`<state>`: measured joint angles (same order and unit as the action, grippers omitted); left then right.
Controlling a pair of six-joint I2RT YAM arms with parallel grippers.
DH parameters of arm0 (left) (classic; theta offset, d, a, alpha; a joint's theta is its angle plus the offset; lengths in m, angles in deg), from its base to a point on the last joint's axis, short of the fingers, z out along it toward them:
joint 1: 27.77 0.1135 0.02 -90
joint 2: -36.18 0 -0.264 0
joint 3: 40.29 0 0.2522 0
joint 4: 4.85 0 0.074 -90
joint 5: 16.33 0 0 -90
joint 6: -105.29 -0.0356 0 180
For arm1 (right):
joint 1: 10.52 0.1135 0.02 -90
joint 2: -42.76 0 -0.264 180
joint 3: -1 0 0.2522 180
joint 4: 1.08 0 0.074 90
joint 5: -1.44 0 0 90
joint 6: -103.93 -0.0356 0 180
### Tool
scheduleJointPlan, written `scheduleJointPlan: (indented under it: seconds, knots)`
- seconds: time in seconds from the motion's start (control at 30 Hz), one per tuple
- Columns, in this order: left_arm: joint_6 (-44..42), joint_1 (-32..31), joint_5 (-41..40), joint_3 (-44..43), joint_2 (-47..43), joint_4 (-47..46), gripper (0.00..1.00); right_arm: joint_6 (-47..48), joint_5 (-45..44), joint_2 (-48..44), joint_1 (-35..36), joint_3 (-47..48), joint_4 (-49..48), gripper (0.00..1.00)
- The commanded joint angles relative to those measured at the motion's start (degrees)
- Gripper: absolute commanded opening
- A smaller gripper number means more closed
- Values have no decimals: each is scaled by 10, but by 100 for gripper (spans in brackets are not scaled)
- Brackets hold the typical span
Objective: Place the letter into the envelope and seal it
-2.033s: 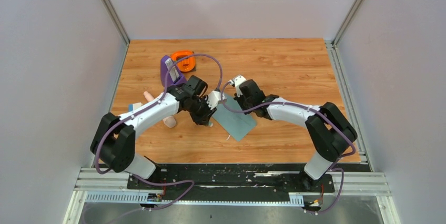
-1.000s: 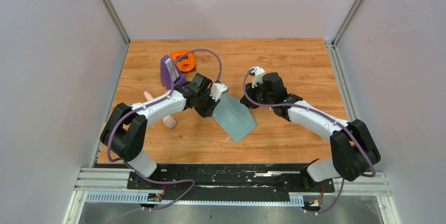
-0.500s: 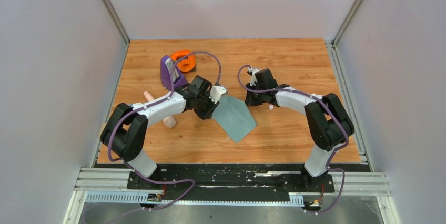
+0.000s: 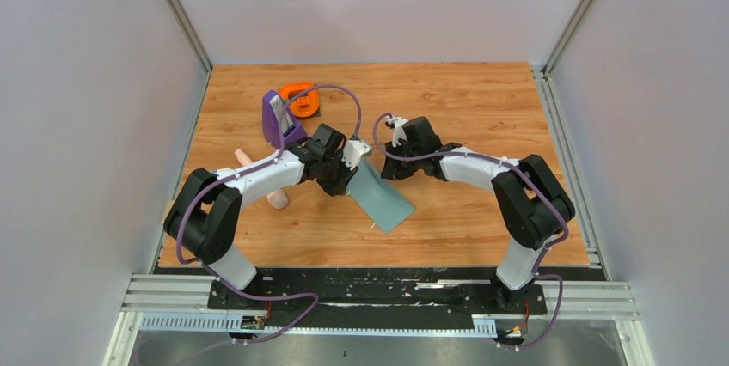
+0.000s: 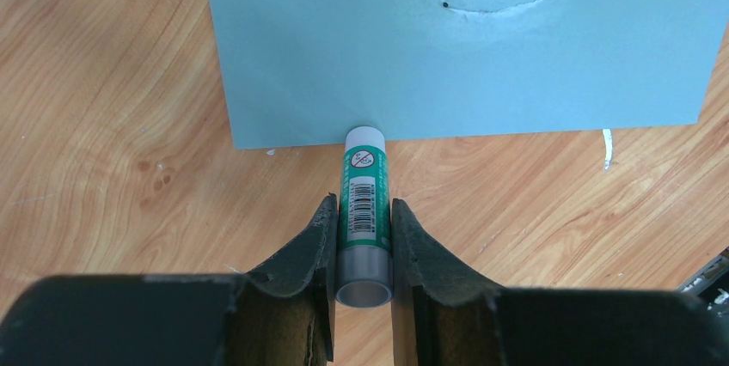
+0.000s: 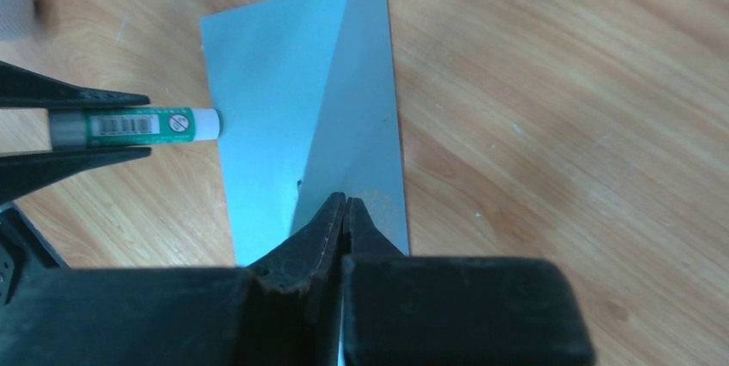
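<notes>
The grey-teal envelope [image 4: 384, 198] lies flat at the middle of the wooden table and also shows in the left wrist view [image 5: 464, 48]. Its pointed flap [image 6: 361, 108] is lifted and partly turned over the body. My right gripper [image 4: 387, 168] is shut, with its tips [image 6: 346, 203] pinching the flap. My left gripper [image 4: 351, 167] is shut on a green-and-white glue stick [image 5: 364, 203]. The stick's white end touches the envelope's left edge, as the right wrist view also shows [image 6: 137, 124]. The letter is out of view.
A purple holder [image 4: 279, 118] and an orange tape roll [image 4: 301, 98] stand at the back left. A pinkish cylinder [image 4: 277, 198] lies under my left arm. A small white scrap [image 4: 375, 225] lies by the envelope's near corner. Grey walls close three sides.
My right gripper has moved left and drawn the flap up and over the envelope's body, so the envelope looks narrower. My left gripper stays at the envelope's left edge with the glue stick.
</notes>
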<state>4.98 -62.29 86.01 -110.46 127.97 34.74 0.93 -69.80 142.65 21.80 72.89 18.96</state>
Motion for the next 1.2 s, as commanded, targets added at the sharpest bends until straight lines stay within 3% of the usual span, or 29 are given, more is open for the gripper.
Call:
scheduleJointPlan:
  seconds: [0.0, 0.67, 0.97, 1.17]
  knots:
    - [10, -1, 12, 0, 1, -19, 0, 0, 9, 31, 17, 5, -22, 0]
    - [10, 0, 10, -4, 4, -16, 0, 2, -35, 69, 56, -13, -15, 0]
    - [9, -1, 9, -4, 0, -15, 0, 14, -181, 124, 78, 17, 67, 0]
    - [9, 0, 10, -4, 1, -17, 0, 25, -109, 55, 80, 57, 76, 0]
